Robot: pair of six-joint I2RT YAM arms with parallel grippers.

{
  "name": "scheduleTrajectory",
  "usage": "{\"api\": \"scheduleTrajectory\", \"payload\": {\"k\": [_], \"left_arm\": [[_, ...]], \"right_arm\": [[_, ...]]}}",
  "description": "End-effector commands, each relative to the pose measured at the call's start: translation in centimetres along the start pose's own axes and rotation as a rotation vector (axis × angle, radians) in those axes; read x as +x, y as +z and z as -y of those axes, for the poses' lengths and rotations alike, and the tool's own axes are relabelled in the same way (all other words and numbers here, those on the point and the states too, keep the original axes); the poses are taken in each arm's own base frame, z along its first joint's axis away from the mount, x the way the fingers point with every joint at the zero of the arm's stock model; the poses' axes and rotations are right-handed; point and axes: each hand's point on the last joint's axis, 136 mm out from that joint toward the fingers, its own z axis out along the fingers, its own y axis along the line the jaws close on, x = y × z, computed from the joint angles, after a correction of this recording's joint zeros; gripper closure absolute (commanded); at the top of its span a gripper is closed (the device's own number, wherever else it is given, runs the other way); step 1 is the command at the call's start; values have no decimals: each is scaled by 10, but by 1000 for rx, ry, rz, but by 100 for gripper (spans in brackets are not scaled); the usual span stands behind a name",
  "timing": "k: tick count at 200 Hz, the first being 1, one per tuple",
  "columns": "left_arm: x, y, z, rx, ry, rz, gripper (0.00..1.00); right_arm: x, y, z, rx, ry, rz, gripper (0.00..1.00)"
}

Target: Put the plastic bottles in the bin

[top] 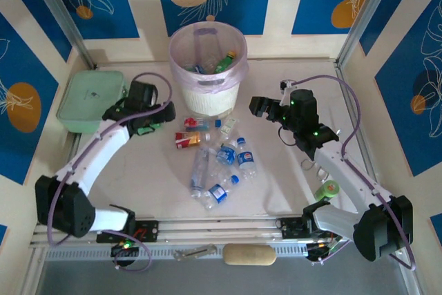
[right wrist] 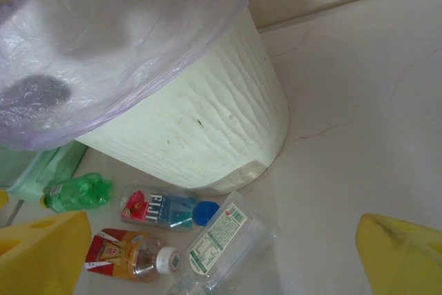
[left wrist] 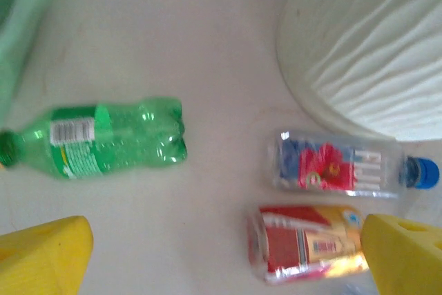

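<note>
Bottles point(top: 219, 164) lie scattered on the worktop point(top: 276, 177) just before the white bin point(top: 207, 94), some inside it, while left tool point(top: 153, 117) and right tool point(top: 262, 107) hover with fingers spread apart.

Left gripper point(left wrist: 228, 243), right gripper point(right wrist: 224, 243) open (empty)

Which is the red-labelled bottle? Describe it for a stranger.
Find the white bin; two bottles lie side by side before its base. The red-labelled bottle is the one farther from the bin, amber-filled and white-capped, unlike its blue-capped neighbour.
</note>
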Motion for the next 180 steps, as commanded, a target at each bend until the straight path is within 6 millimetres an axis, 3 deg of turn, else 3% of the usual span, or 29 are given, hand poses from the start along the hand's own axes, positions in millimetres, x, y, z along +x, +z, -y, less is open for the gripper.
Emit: {"api": "scheduleTrajectory", "payload": {"k": [1, 28, 50, 94, 132, 180], "left_arm": [[-9, 30, -1, 47, 177, -62, 1], [-39, 64, 17, 145, 264, -87, 0], [-55, 94, 19, 188, 345, -111, 1], [-73, 141, -12, 210, 355, -188, 1], [-56, 162, -21, 261, 388, -274, 1], [-24, 160, -51, 189, 489, -370, 1]], "right_arm": [[3, 4, -3, -36, 33, -5, 1], [3, 4, -6, -44, 33, -13, 1], [4, 2, -5, -42, 38, -13, 1], [6, -2, -7, -37, 40, -13, 1], [6, -5, -8, -33, 38, -13, 1], [6, -4, -7, -25, 36, -10, 1]]}}
